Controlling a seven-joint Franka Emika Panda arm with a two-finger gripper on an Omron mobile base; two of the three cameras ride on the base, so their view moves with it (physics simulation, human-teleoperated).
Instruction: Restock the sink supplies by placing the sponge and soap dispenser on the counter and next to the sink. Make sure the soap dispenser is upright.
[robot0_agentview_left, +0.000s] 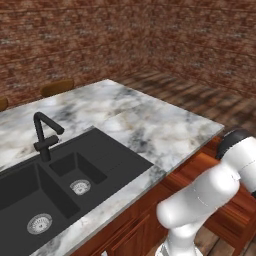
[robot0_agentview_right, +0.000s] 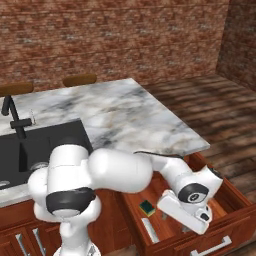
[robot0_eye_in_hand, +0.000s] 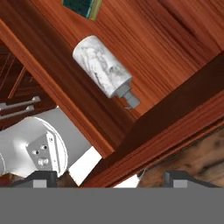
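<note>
Soap dispenser (robot0_eye_in_hand: 103, 70) lay on its side on the wooden floor of an open drawer (robot0_agentview_right: 227, 195), its pale marbled body pointing one way and its narrow pump top the other, close to the drawer's side wall. Sponge (robot0_agentview_right: 147, 207), dark green over yellow, sat flat in the same drawer, near the dispenser's base end and apart from it; in the hand view only a corner of it showed (robot0_eye_in_hand: 81, 7) at the upper edge. In the right base view the dispenser appeared as a pale cylinder (robot0_agentview_right: 150, 231) lying nearer the drawer's front than the sponge.

The drawer stood pulled out from the reddish-brown cabinets beneath the counter (robot0_agentview_right: 125, 112), below the counter's edge on the side away from the sink (robot0_agentview_left: 75, 172). The white marble top carried neither supply; the black double basin and its angular faucet (robot0_agentview_left: 45, 135) were set into it.

The claw (robot0_agentview_right: 204, 216) hung low over the drawer, above its floor and touching neither item. Its two dark fingertips (robot0_eye_in_hand: 43, 177) stood well apart at the bottom of the hand view, spread with nothing between them.
</note>
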